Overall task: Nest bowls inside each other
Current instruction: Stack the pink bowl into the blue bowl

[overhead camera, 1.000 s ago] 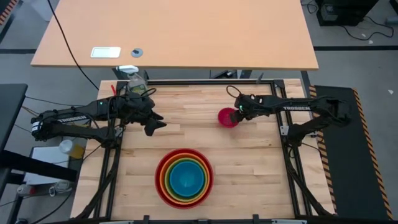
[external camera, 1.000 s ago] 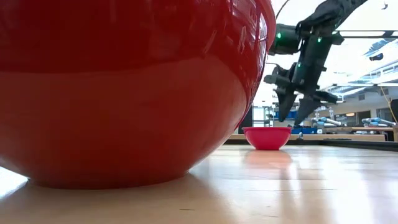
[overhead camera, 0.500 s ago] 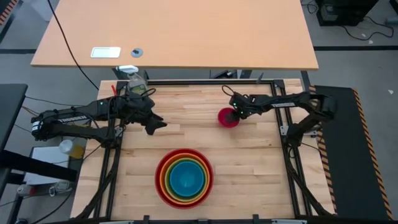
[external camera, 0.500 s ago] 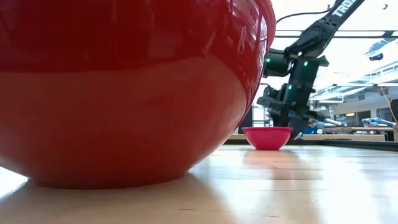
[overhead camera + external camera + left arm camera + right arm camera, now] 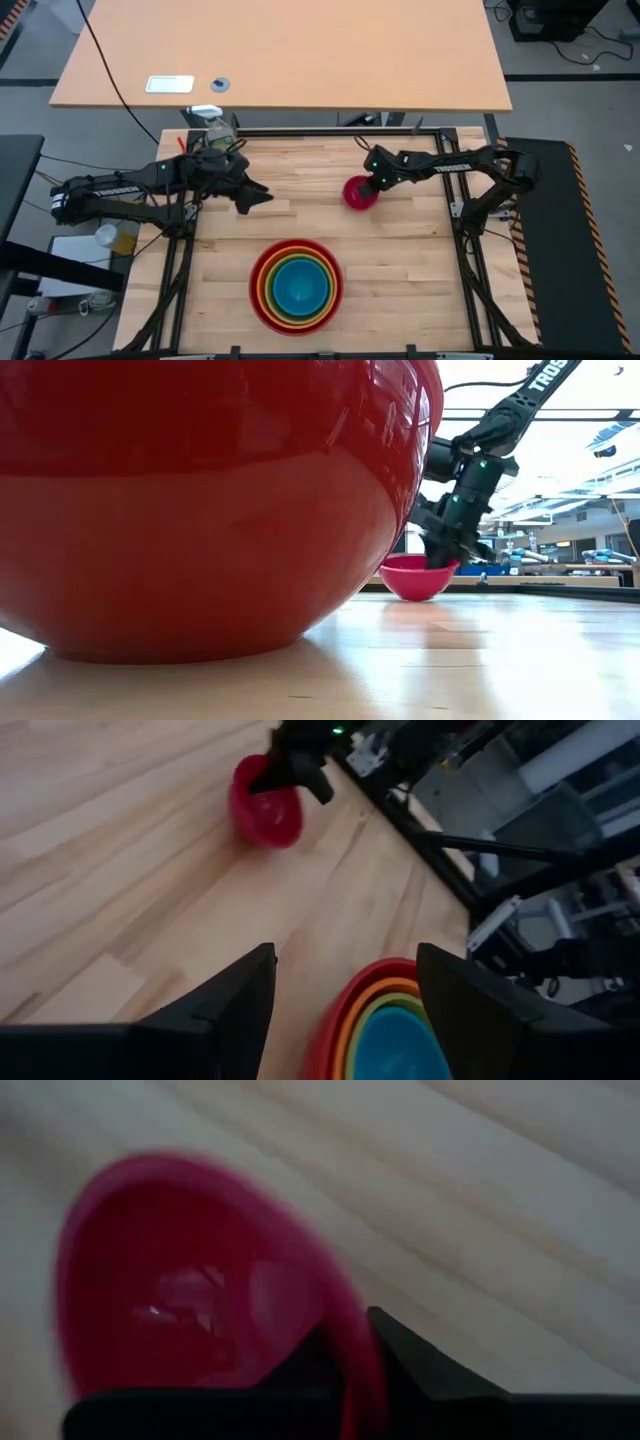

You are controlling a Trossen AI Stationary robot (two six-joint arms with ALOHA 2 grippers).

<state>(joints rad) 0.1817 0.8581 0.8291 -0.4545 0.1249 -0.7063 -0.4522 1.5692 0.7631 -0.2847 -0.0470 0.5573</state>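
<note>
The small magenta pink bowl (image 5: 358, 194) sits on the wooden table right of centre, tipped a little in the low view (image 5: 412, 578). My right gripper (image 5: 375, 183) is shut on its rim. Near the front edge stands a nest of four bowls inside the red bowl (image 5: 262, 300): orange, yellow, green and blue (image 5: 298, 285). My left gripper (image 5: 256, 194) hovers open at the left, above the table, with nothing between its fingers (image 5: 232, 1005). My right gripper pinches the pink bowl's rim (image 5: 345, 1342) on its far right side, one finger inside the bowl and one outside. The fingers slant down from the table's right. The bowl is tilted, its underside (image 5: 418, 596) on or just above the table.
A green spray bottle (image 5: 219, 131) stands at the far left corner behind my left arm. A black metal frame (image 5: 460, 250) borders the table. Bare wood lies between the pink bowl and the nest.
My right gripper has come down and toward the table's left onto the pink bowl's rim, rolling at the wrist, and has shut on it. The bowl has shifted slightly left and tipped from level.
</note>
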